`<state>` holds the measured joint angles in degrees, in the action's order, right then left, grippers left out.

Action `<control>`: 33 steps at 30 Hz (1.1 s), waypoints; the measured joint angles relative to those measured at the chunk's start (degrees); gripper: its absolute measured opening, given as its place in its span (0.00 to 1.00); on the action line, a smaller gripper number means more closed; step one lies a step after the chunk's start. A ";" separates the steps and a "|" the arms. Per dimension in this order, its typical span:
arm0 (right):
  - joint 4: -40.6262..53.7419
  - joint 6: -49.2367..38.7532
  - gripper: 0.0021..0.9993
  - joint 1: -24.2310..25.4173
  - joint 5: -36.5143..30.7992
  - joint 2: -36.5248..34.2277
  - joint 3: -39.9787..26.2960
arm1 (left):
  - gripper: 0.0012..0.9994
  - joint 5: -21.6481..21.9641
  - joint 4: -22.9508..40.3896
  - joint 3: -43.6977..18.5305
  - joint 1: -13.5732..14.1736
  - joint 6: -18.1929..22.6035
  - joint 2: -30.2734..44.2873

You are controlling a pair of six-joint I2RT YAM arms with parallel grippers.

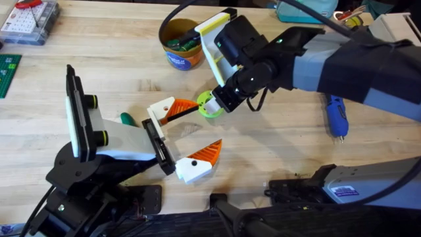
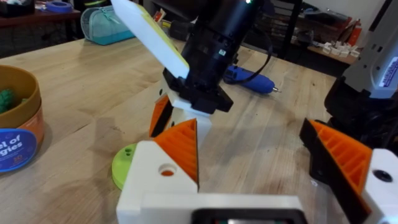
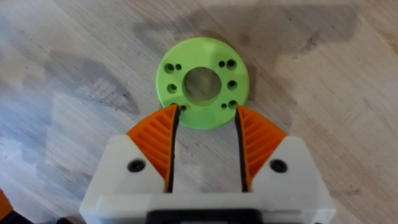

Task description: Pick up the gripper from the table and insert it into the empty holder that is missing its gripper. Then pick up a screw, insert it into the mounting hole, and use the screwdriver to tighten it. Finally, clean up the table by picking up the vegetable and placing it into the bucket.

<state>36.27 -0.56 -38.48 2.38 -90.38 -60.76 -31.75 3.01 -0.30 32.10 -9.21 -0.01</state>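
The flat green plastic ring with a round centre hole and small holes around it [image 3: 202, 83] lies on the light wooden table [image 1: 276, 151], just in front of the tips of my right fingers [image 3: 155, 140]. These white fingers with orange ribbed pads stand apart and hold nothing; the near rim of the ring sits between the two tips, but I cannot tell if they touch it. My right gripper [image 1: 217, 100] points steeply down on it in the overhead view. My left gripper [image 1: 187, 141] is near it, toward my left base, also spread and empty.

Farther away, the brown round bucket with the blue label [image 1: 181, 43] stands beyond the ring, with green pieces already inside. The blue screwdriver [image 1: 337, 114] lies well apart on my right side.

I judge that the step in hand is picking up this green part. The next move calls for going a little lower and forward, so both pads pass the rim, then closing gently, because such a thin flat piece can slide away.
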 joint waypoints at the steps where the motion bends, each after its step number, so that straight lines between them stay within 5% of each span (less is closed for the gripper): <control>1: -0.09 -0.08 0.51 -0.31 0.03 -0.12 0.12 | 1.00 0.02 -0.02 0.00 0.00 -0.02 0.00; 29: -0.76 -6.43 0.51 -3.77 5.81 -3.66 0.12 | 1.00 0.02 -0.04 0.00 0.00 -0.24 0.02; 33: -0.75 -6.84 0.39 -3.76 5.30 -3.66 0.12 | 1.00 0.02 -0.02 0.00 0.00 -0.23 0.01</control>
<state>35.53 -7.39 -42.24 7.68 -94.04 -60.64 -31.73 2.98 -0.30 32.10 -9.45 -0.01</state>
